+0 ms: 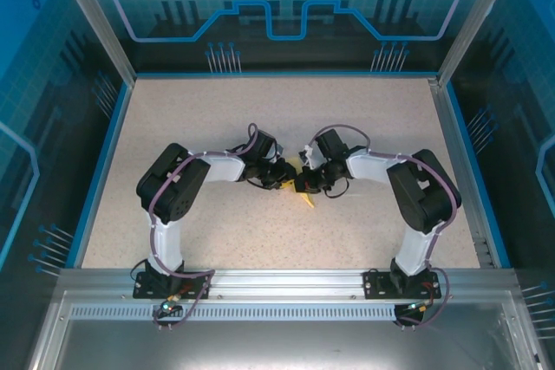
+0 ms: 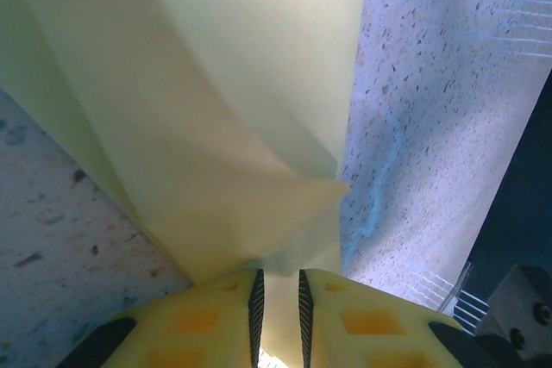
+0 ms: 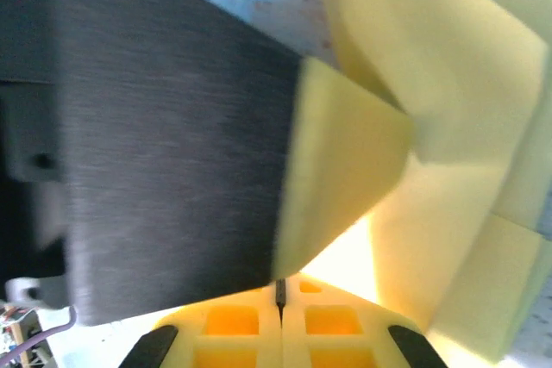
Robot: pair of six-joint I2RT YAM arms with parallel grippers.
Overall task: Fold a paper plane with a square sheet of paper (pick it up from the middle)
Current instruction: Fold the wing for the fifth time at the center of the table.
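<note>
Hanging over the middle of the tabletop (image 1: 173, 119), between the two arms, the paper (image 1: 305, 193) is seen creased into several layered flaps. It is judged light, thin and easily crumpled or torn, so hold is best taken on doubled folds near the centre. The left fingers (image 2: 257, 295) are part open at a lower fold; the right fingers (image 3: 281, 303) are clenched tight on another flap.

Open table (image 1: 173, 119) all round; left tool (image 1: 284, 176), right tool (image 1: 310, 181) and paper (image 1: 305, 200) bunched mid-table.
</note>
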